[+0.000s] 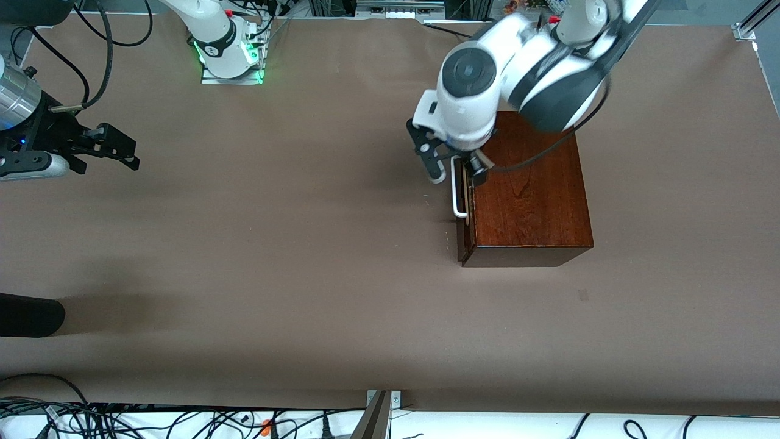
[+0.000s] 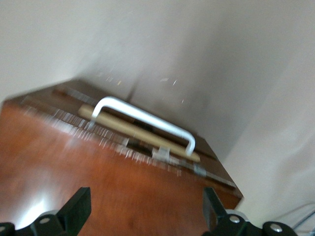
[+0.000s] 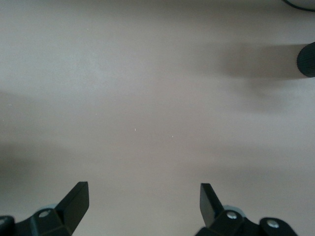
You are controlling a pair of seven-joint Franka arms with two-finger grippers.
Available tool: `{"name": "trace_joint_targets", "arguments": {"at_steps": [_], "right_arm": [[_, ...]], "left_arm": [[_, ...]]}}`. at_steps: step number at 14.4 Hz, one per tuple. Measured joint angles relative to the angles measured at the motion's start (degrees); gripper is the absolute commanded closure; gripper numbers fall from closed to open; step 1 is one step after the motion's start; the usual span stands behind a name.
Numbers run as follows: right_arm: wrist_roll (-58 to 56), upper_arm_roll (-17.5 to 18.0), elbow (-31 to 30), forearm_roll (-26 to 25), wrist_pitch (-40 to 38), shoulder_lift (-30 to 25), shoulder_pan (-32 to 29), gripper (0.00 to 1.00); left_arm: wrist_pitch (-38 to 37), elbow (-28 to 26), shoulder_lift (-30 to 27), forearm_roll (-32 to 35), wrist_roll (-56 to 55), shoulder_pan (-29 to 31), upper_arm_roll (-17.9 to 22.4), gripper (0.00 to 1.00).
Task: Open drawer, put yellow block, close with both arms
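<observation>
1. The surface is a flat, matte brown sheet, smooth and plain, with soft shadows lying across it.
2. The box is a rectangular block of dark reddish-brown wood with a polished, glossy top that shows grain and a pale glare in the left wrist view. It stands toward the left arm's end of the surface.
3. The drawer sits in the face of the box that looks toward the right arm's end. It is close to flush with the box; a narrow strip of pale unfinished wood shows along its top edge.
4. The handle is a white, smooth U-shaped bar with rounded corners, standing out from the dark drawer front on two short legs.
5. The left tool hangs over the upper edge of the drawer front, at the end of the handle farther from the front camera. Its two black fingers are spread wide with nothing between them, and the handle lies apart from them in the left wrist view.
6. The right tool waits over bare surface at the right arm's end, well apart from the box. Its black, wedge-shaped fingers stand wide apart and hold nothing.
7. No picture shows the yellow block.
</observation>
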Motion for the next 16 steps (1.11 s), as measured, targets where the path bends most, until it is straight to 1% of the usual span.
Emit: {"name": "trace_joint_targets", "arguments": {"at_steps": [3,5,6,7,8,10,12,14,15,16], "right_arm": [[0.0,0.0,0.0,0.0,0.0,0.0,0.0,0.00],[0.0,0.0,0.0,0.0,0.1,0.0,0.0,0.00],[0.0,0.0,0.0,0.0,0.2,0.0,0.0,0.00],[0.0,0.0,0.0,0.0,0.3,0.0,0.0,0.00],[0.0,-0.1,0.0,0.0,0.3,0.0,0.0,0.00],[0.0,-0.1,0.0,0.0,0.4,0.0,0.0,0.00],[0.0,-0.1,0.0,0.0,0.4,0.0,0.0,0.00],[0.0,-0.1,0.0,0.0,0.4,0.0,0.0,0.00],[0.0,-0.1,0.0,0.0,0.4,0.0,0.0,0.00],[0.0,-0.1,0.0,0.0,0.5,0.0,0.0,0.00]], "left_arm": [[-10.2,7.4,-0.6,0.1,-4.0,1.1,1.1,0.00],[-12.9,10.2,-0.7,0.1,-4.3,3.4,2.1,0.00],[-13.0,11.1,-1.2,0.0,-4.3,4.5,3.4,0.00],[-12.7,11.5,-2.4,-0.3,-4.3,4.5,6.5,0.00],[-11.6,11.3,-4.4,-1.1,-4.3,3.2,11.3,0.00],[-7.5,9.5,-9.1,-5.6,-4.6,-0.9,21.6,0.00],[-4.1,5.6,-14.0,-11.6,-5.8,-3.5,31.0,0.00],[-0.4,0.4,-18.0,-14.6,-6.1,-5.2,39.4,0.00],[2.0,-2.3,-19.6,-15.1,-6.2,-5.9,42.7,0.00],[4.3,-4.6,-21.0,-15.2,-6.5,-6.3,44.9,0.00]]}}
